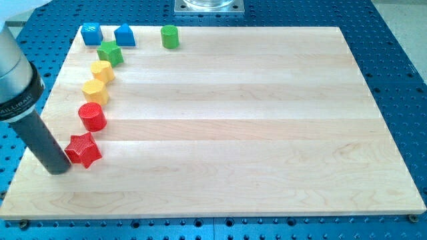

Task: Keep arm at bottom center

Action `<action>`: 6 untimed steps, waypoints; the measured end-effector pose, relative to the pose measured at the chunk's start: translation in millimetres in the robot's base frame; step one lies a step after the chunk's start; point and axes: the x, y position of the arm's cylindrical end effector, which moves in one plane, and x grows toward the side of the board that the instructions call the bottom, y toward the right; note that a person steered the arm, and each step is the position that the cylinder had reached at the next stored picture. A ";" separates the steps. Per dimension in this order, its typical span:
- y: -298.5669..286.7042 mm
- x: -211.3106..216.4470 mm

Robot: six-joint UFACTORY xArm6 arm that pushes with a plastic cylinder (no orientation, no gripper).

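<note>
Camera view: my tip (59, 171) at board's (233, 133) bottom left, apparently touching red star block (84, 149); holds nothing.

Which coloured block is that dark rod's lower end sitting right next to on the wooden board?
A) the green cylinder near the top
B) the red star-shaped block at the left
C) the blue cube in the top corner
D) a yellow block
B: my tip sits at the view's lower left, right beside the red star-shaped block, far from the green cylinder.
</note>
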 end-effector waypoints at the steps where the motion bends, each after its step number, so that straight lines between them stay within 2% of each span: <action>1: 13.2 32.9; 3: 163.9 58.1; 5: 265.5 61.2; 6: 292.6 66.9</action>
